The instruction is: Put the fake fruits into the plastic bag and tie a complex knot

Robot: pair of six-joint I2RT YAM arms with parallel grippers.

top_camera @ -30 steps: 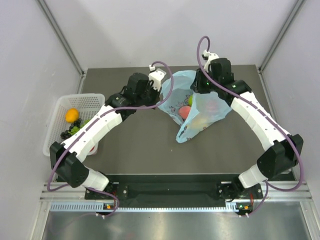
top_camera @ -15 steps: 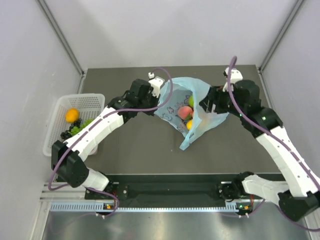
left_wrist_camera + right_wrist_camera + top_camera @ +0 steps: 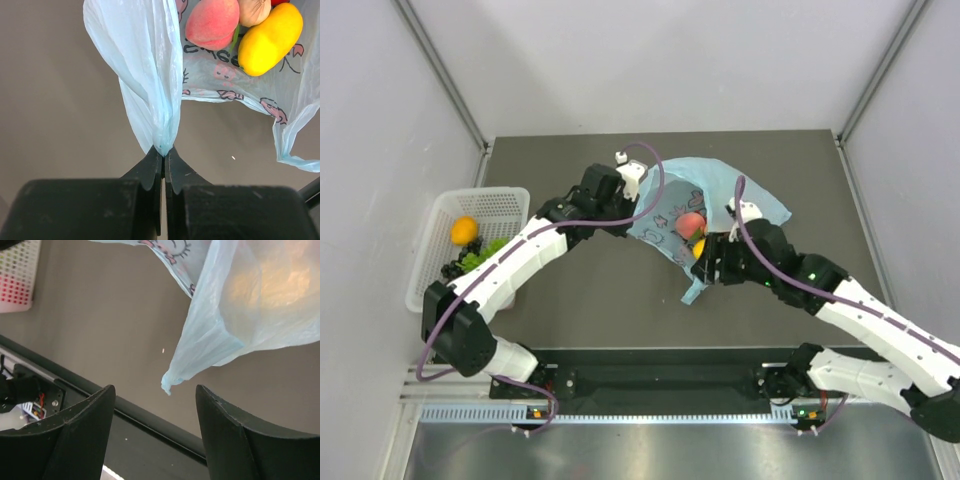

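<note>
- The left gripper [image 3: 162,150] is clenching a gathered fold of the plastic bag [image 3: 150,75], which is lying on the bench [image 3: 600,300] between the arms.
- The right gripper [image 3: 154,390] is hanging released near the bag's pointed near corner.
- The bag's long axis is running from that corner toward the far right, and its mouth is gaping upward over a peach [image 3: 212,22] and a mango [image 3: 270,32].
- An orange [image 3: 464,230] and grapes [image 3: 470,260] are lying in the basket [image 3: 495,205], so filling is probably in hand. The next move is calling for a wide-held mouth.
</note>
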